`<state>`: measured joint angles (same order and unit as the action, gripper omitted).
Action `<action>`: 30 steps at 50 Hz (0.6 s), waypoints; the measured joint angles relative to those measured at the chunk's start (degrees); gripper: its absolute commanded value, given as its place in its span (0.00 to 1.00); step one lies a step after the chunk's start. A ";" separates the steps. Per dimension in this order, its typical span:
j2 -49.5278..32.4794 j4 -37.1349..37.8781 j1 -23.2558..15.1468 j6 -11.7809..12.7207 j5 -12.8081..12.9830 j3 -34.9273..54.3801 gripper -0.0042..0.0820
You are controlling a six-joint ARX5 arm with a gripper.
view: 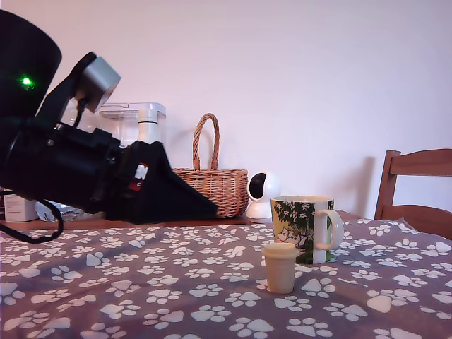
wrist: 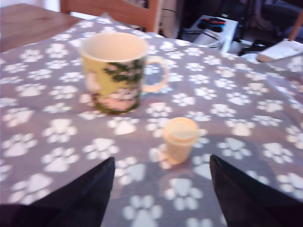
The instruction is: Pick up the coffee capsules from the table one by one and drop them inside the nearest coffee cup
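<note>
While hovering over table, tool spread wide, empty; capsule upright beside mug.

Table covered by a grey-purple paw-print cloth, one small beige capsule stood upright on it, a leafy mug set just behind

Wall: plain white, softly lit
Chair: wooden (exterior view's right)
Basket: wicker, against wall
</note>
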<state>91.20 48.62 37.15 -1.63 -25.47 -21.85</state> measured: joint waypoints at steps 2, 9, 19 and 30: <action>0.00 -0.04 0.52 -0.13 -0.02 0.00 0.71; 0.00 -0.94 1.92 -1.55 -0.02 0.00 0.71; 0.00 -1.07 2.64 -2.73 0.48 0.00 0.71; 0.00 -2.19 2.89 -2.84 3.50 0.00 0.71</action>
<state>91.20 46.44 40.03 -4.47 -21.98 -21.85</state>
